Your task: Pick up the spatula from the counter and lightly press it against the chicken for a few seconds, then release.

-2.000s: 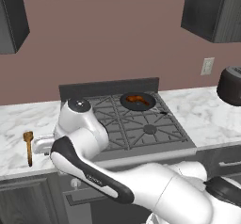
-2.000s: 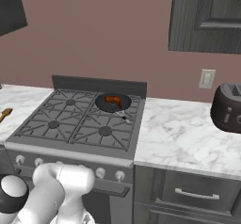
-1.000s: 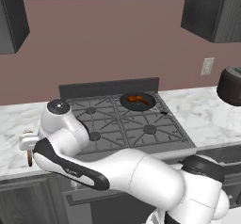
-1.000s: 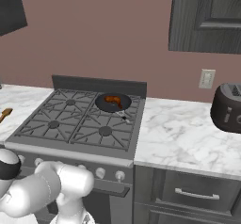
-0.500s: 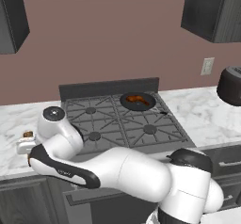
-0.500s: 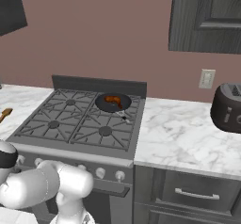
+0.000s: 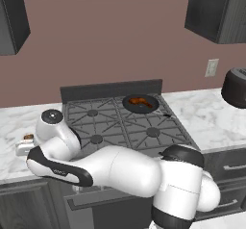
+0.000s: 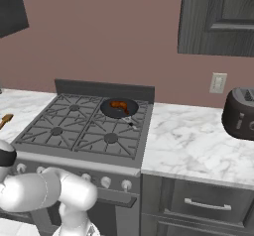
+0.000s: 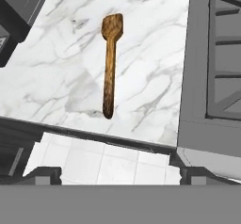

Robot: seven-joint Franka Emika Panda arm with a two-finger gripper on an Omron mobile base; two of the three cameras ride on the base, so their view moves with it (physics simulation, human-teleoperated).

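The wooden spatula lies flat on the white marble counter left of the stove, its blade at the top of the hand view and its handle pointing down toward the counter's front edge. My gripper hovers above that edge, open wide, with nothing between its fingertips. From the left base view, the spatula's end peeks out just behind my hand. The chicken sits in a dark pan on the back right burner; the right base view shows the chicken and the spatula too.
The stove's grates lie right of the spatula. A dark boxy thing stands at the counter's left. White floor tiles show below the counter edge. A dark toaster stands on the right counter.
The arm has swung left, away from the stove and out over the left counter, bringing the hand above the spatula. The jaws have stayed open. Nothing else has moved.
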